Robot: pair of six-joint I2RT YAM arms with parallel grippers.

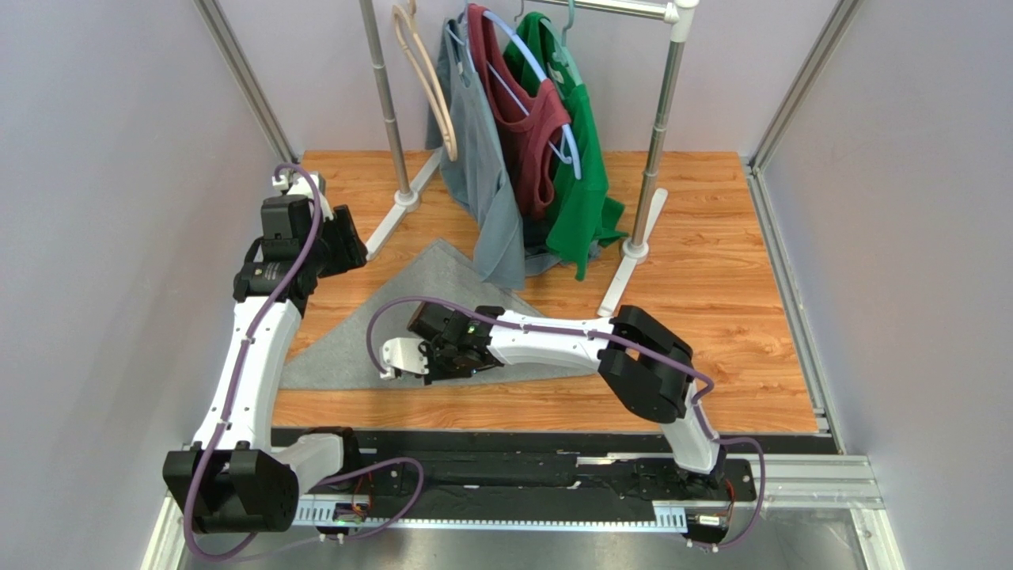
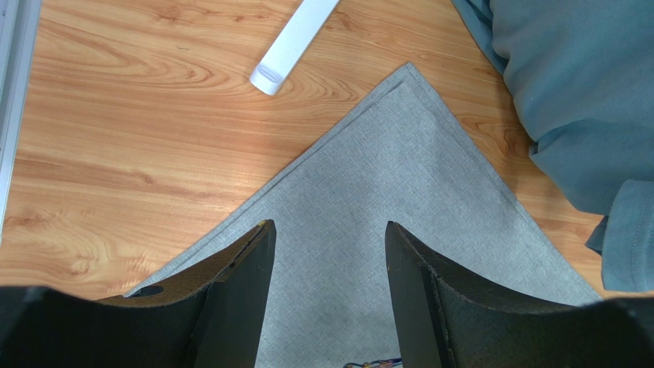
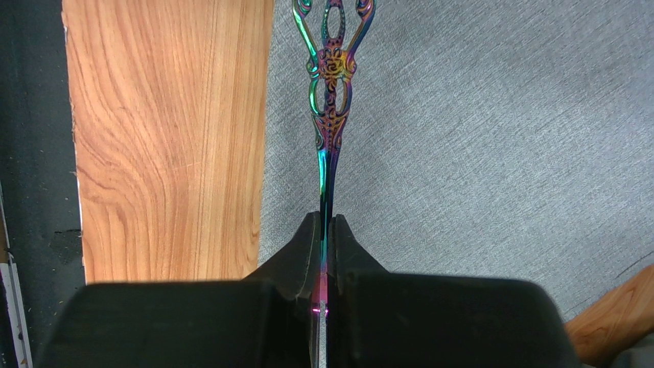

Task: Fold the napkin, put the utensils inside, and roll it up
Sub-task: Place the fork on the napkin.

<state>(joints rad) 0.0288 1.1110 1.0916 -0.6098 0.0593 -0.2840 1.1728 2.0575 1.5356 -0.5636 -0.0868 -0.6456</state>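
Observation:
The grey napkin [image 1: 345, 344] lies on the wooden table folded into a triangle, its point towards the back. It also shows in the left wrist view [image 2: 399, 176] and in the right wrist view [image 3: 476, 138]. My left gripper [image 1: 345, 244] is open and empty, hovering to the left of the napkin's far corner [image 2: 328, 226]. My right gripper [image 1: 416, 362] is shut on a slim utensil with an ornate rainbow-tinted metal shaft [image 3: 331, 84]. It holds the utensil over the napkin near its front left edge [image 3: 326, 216]. The utensil's far end runs out of view, and I see no tines.
A clothes rack [image 1: 660, 119] stands at the back with a grey shirt [image 1: 482, 166], a maroon one [image 1: 529, 131] and a green one [image 1: 583, 178]. Its white foot [image 2: 294, 44] and the hanging grey shirt [image 2: 568, 92] are close to the napkin's point. The table's dark front edge [image 3: 31, 153] is beside the right gripper.

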